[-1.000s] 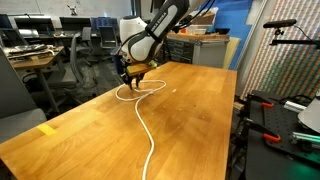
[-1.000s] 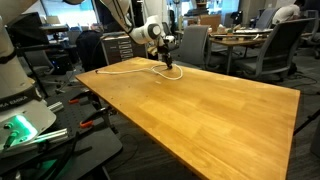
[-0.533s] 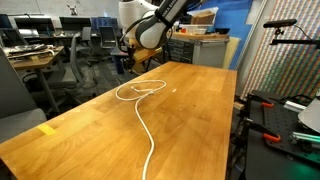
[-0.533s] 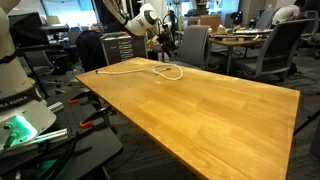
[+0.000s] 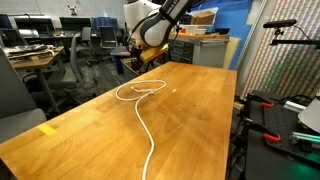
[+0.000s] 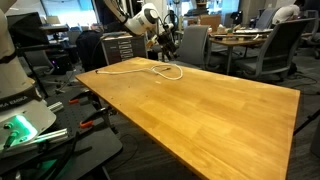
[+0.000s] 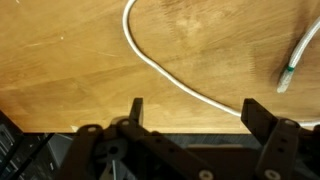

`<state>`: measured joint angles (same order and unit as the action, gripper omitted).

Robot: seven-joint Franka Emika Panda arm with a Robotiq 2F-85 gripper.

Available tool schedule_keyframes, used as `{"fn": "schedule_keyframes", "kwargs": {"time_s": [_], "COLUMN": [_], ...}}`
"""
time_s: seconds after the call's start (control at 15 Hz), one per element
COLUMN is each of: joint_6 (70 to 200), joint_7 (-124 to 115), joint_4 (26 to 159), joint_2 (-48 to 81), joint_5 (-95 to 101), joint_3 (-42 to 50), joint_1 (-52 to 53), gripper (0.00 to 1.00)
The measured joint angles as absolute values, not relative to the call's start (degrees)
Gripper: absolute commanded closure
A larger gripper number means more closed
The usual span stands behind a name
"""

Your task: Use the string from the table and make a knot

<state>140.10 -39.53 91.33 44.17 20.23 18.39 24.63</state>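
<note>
One second ago I had the jaws down at the loop of the string [image 5: 140,90]; now they hang above it, spread wide and holding nothing. The string lies free on the desk [image 5: 200,120], its loop well away from the yellow tape mark [image 5: 47,129] and its tail running to the desk edge nearer that mark. I judge the loop laid but no knot tightened yet. I can read no brand, label or writing on the string or the desk.
</note>
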Motion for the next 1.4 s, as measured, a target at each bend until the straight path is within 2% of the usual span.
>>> {"fn": "schedule_keyframes", "kwargs": {"time_s": [0.67,0.87,1.07,1.4], "joint_6": [135.01,134.66,127.97,113.74], "joint_7": [-6.58,-5.06,3.12,23.32], "joint_4": [91.74,92.07,90.5,79.79], "joint_2": [33.61,33.15,34.49,39.61], "joint_5": [14.46,14.11,14.14,14.0], "joint_3": [2.56,1.25,0.95,-0.44], "joint_1": [11.32,10.49,9.38,2.37], "gripper": [0.0,0.0,0.0,0.0]}}
